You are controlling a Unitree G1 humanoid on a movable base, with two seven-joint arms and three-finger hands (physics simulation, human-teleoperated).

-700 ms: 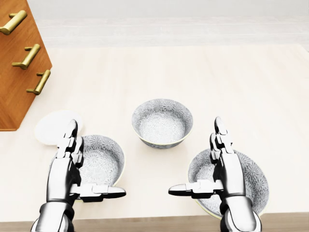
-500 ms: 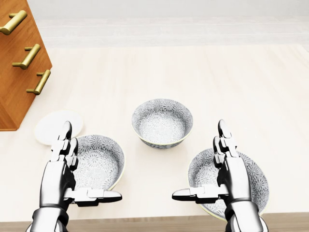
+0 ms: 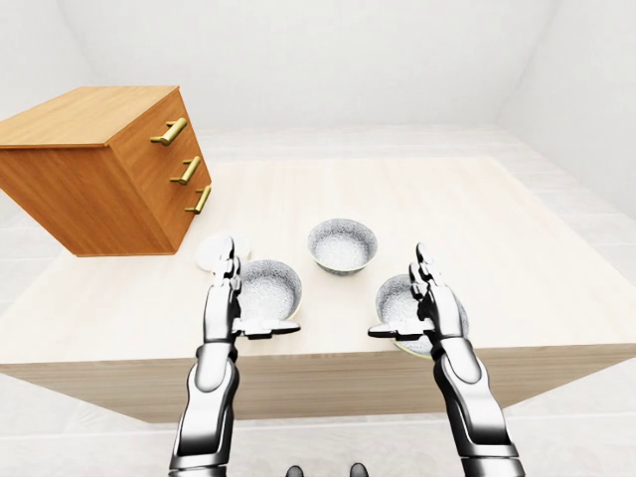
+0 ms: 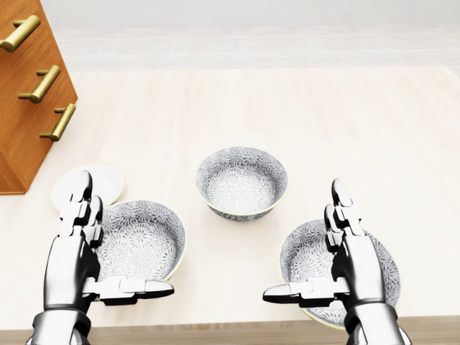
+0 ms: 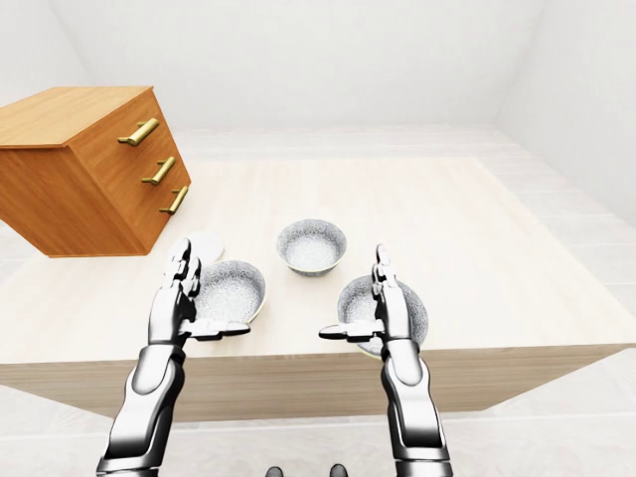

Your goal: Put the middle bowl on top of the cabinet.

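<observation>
Pale wooden table (image 3: 477, 209), white room. Left-eye view: wooden cabinet (image 3: 99, 169) at view's left, three brass handles (image 3: 185, 170).
Head view: middle bowl (image 4: 241, 183) upright on table, centre, well apart from both hands. Left hand (image 4: 68, 266) overlaps left bowl (image 4: 147, 241), right hand (image 4: 357, 269) overlaps right bowl (image 4: 305, 251); fingers spread, thumbs inward, holding nothing.
Right-eye view: white disc (image 5: 207, 241), possibly plate, beside left bowl.

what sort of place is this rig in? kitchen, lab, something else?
Probably a bare simulated test room rather than a furnished kitchen: a pale wooden table carries a patterned left bowl, middle bowl and right bowl, a wooden cabinet with brass handles stands at the left, and blank white walls surround it.
</observation>
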